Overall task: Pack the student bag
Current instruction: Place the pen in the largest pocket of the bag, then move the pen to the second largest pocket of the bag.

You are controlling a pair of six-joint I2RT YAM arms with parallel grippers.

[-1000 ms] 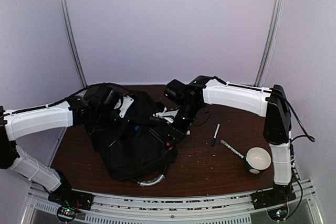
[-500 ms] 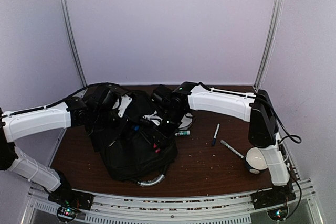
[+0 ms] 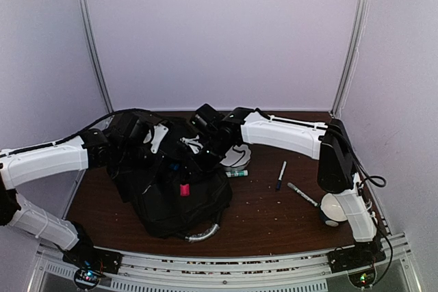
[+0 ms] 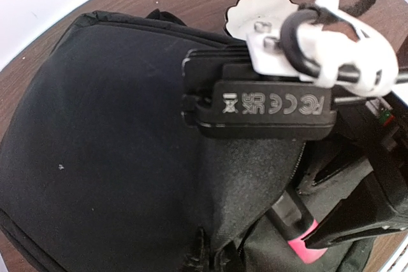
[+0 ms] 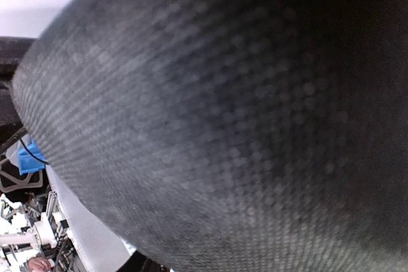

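right arm has reached further left than a second ago; right claw (image 3: 194,147) now sits over the mouth of the large black soft fabric student bag (image 3: 164,203). its jaw state cannot be told: the right wrist view is filled with black weave. left claw (image 3: 152,136) is at the bag's upper rim, jaws together; fabric between them or not, cannot tell. bag stands on the left half of the dark brown wooden tabletop (image 3: 267,220), curved silvery-grey handle (image 3: 200,236) at its near foot. short pink marker (image 4: 301,246) shows in the zip opening. just right of the bag: white scalloped disc (image 3: 236,158), small green marker (image 3: 237,174). farther right: blue-capped pen (image 3: 280,174), black-tipped marker (image 3: 302,195), round white bowl (image 3: 335,206).
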